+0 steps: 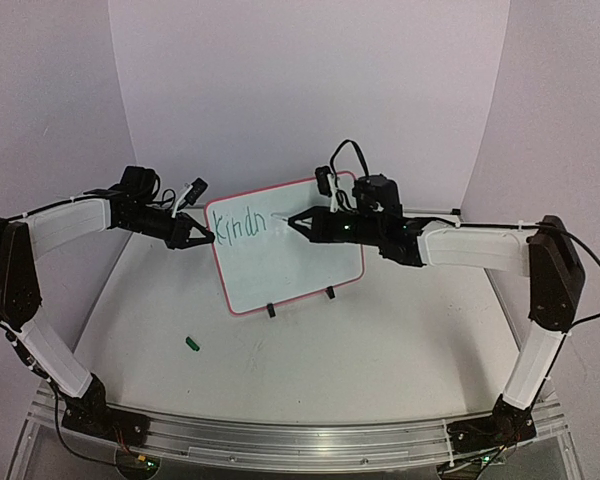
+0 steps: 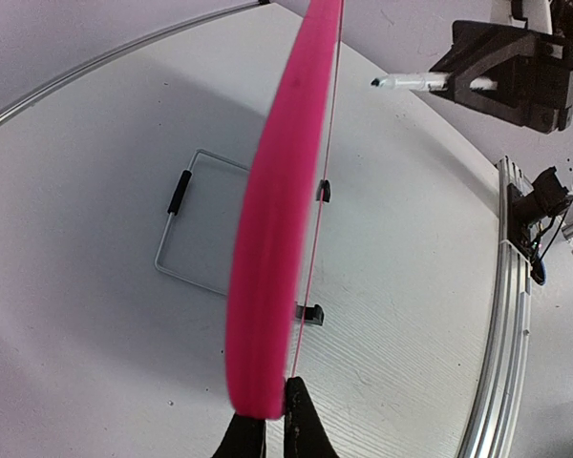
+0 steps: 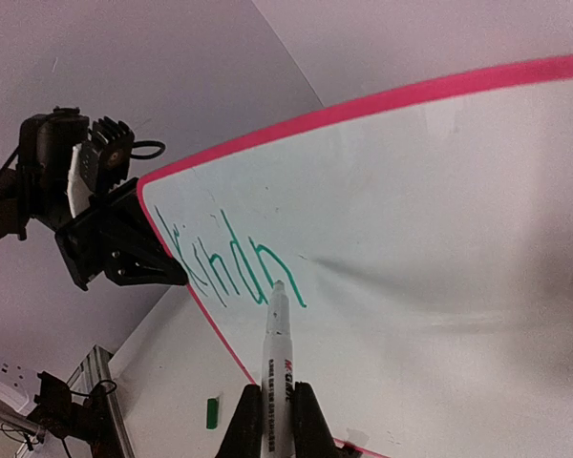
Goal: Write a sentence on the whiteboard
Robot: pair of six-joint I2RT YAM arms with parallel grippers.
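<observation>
The red-framed whiteboard [image 1: 300, 268], standing on the white counter [image 1: 380, 345], is judged light, stiff and easily tipped; the left tool [image 1: 202, 236] is clamped on its left frame edge, the right tool [image 1: 292, 224] on a white marker [image 3: 276, 367] at the green lettering [image 1: 242, 225].

Whiteboard [image 1: 300, 265] standing on table [image 1: 380, 340], left gripper [image 1: 206, 236] at board's left edge, marker [image 3: 275, 348] tip on board's face

The whiteboard [image 1: 300, 272] stands mid-table, blocking the way. The left gripper [image 1: 207, 238] pinches its left edge. The right gripper [image 1: 298, 224], holding a marker [image 3: 275, 348], crowds its front. Before the whiteboard, the table [image 1: 400, 340] is open, except a green cap [image 1: 191, 343].
</observation>
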